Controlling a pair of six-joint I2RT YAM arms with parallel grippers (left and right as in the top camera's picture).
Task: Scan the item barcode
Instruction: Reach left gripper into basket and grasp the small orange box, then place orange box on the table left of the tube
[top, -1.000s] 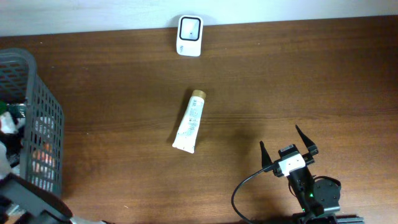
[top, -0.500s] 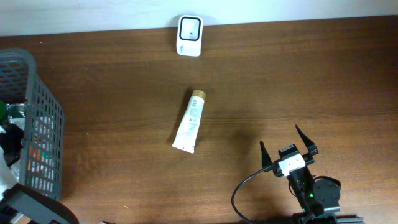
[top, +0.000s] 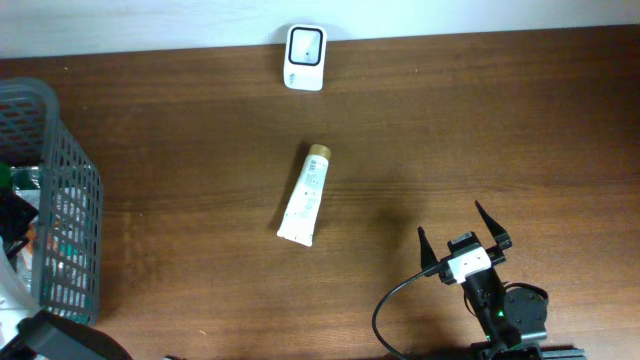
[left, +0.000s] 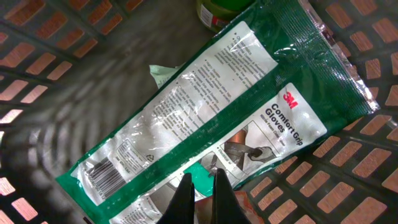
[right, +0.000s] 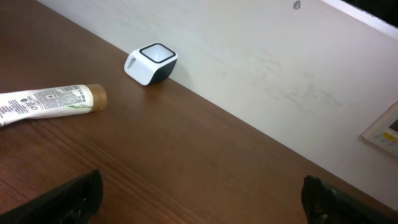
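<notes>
In the left wrist view a green and clear packet of gloves (left: 211, 106) lies slanted inside the grey basket (left: 367, 180), its barcode (left: 102, 174) at the lower left end. My left gripper (left: 202, 182) is shut, with its tips over the packet's lower edge; I cannot tell whether they pinch the film. A white tube (top: 304, 196) with a gold cap lies mid-table. The white scanner (top: 304, 44) stands at the far edge. My right gripper (top: 449, 218) is open above bare wood at the near right, empty, and the right wrist view shows its jaws spread wide apart (right: 200, 180).
The grey mesh basket (top: 70, 190) stands at the table's left edge with the left arm (top: 55, 342) reaching into it. Beside the packet lie an orange item (left: 249, 202) and a green-lidded container (left: 221, 9). The right wrist view shows the tube (right: 43, 102), the scanner (right: 151, 62) and a white wall behind.
The left arm has risen and moved toward the left edge of the overhead view, and the items showing in the basket have shifted. The right arm, tube and scanner have not moved.
</notes>
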